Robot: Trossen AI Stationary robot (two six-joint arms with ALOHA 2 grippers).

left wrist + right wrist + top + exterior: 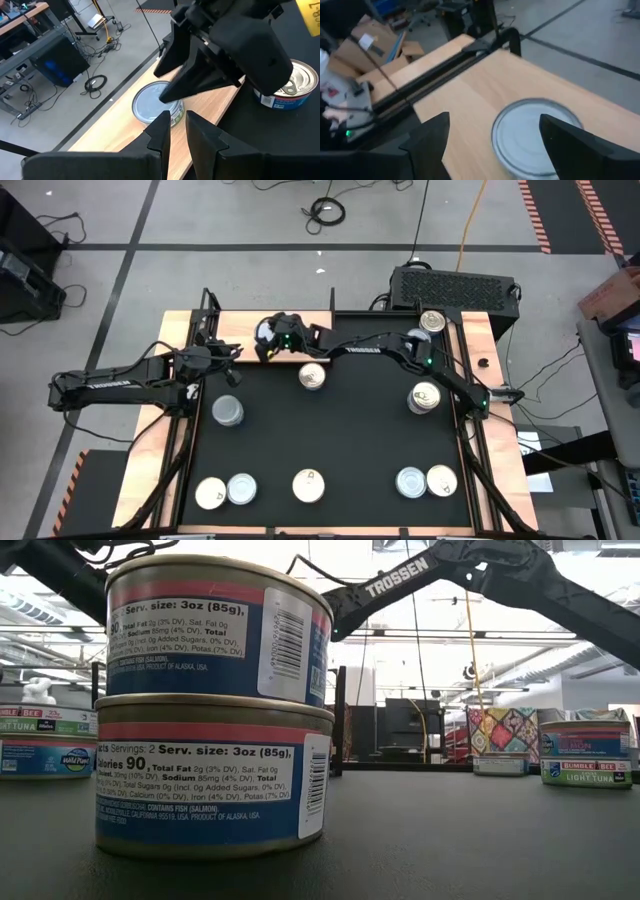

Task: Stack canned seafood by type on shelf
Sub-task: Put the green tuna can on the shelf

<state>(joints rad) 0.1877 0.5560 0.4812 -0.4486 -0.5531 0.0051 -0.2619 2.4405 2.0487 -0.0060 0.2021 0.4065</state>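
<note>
A silvery blue-grey tin (pixel 532 137) stands flat on the light wood shelf (pixel 470 95) at the table's far edge. My right gripper (pixel 495 122) is open above it, pointing down, one finger over the tin (pixel 266 335) and the other off to one side. My left gripper (pixel 176 127) waits just left of it over the mat's far left corner (pixel 225 356), with a narrow gap between its fingers and nothing in it. A gold-toned tin (pixel 433 321) sits farther right on the mat. Other tins stand on the black mat (pixel 360 430). Two blue-labelled tins (pixel 210 705) are stacked at the near edge. My right gripper has one open finger over the silvery tin's lid and the other off to one side, coming from above. Whether they touch the tin, I cannot tell. The tin stands flat on the shelf.
On the mat are a pull-tab tin (pixel 312 376) just right of my right gripper, one (pixel 425 396) by the right arm, a silvery one (pixel 228 412) at left, and several along the near edge (pixel 242 488). A black box (pixel 455 285) stands beyond the far right corner.
</note>
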